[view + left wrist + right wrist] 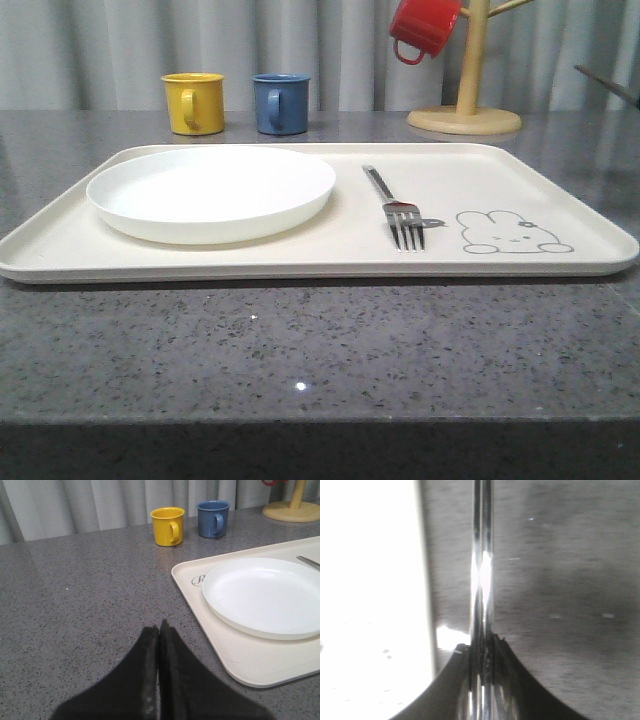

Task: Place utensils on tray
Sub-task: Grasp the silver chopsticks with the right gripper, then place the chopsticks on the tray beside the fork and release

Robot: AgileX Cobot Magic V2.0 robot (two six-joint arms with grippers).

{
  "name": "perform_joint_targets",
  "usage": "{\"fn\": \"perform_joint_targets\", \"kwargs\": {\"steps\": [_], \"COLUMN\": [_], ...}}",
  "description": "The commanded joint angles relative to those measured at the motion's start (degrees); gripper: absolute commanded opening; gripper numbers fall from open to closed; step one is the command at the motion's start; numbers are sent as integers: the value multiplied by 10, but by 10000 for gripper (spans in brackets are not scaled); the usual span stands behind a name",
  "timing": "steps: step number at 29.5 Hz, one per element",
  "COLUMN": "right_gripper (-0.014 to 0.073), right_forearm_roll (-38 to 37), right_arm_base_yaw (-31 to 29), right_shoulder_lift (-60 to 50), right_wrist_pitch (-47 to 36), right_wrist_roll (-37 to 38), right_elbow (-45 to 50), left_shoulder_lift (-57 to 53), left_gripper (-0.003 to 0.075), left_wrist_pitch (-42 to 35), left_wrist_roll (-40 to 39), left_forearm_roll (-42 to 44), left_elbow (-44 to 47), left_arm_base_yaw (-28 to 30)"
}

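A silver fork [400, 212] lies on the cream tray [560, 190], tines toward the front, between the white plate and the rabbit drawing. In the right wrist view my right gripper [482, 642] is shut on a shiny straight metal handle, which runs out from the fingertips over grey table beside the bright tray [370, 605] edge. My left gripper [159, 630] is shut with nothing in it, over bare table to the left of the tray [200, 610]. The fork's handle tip [309, 561] peeks in beyond the plate. No spoon bowl is in sight.
A round white plate [210, 190] takes up the tray's left half. Behind the tray stand a yellow mug [193, 102] and a blue mug [280, 103]. A wooden mug tree [465, 110] with a red mug [425, 25] stands back right. A slim dark stick [605, 85] pokes in at the right edge.
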Motion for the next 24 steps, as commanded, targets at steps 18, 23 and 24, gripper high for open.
{"fn": "perform_joint_targets", "kwargs": {"steps": [18,23,24], "right_gripper": [36,36,36], "right_forearm_roll": [16,16,15], "right_arm_base_yaw": [163,163,163], "right_shoulder_lift": [59,81,85], "right_wrist_pitch": [-83,-93,-94], "right_wrist_roll": [144,148,148], "right_elbow": [-13,-13,-13], "left_shoulder_lift": [5,5,5], "left_gripper": [-18,-18,-18], "left_wrist_pitch": [-47,-47,-47], "left_wrist_roll": [-7,-7,-7], "left_forearm_roll": [-7,-7,-7], "left_elbow": [-17,-17,-17], "left_arm_base_yaw": [-4,-4,-4]}}
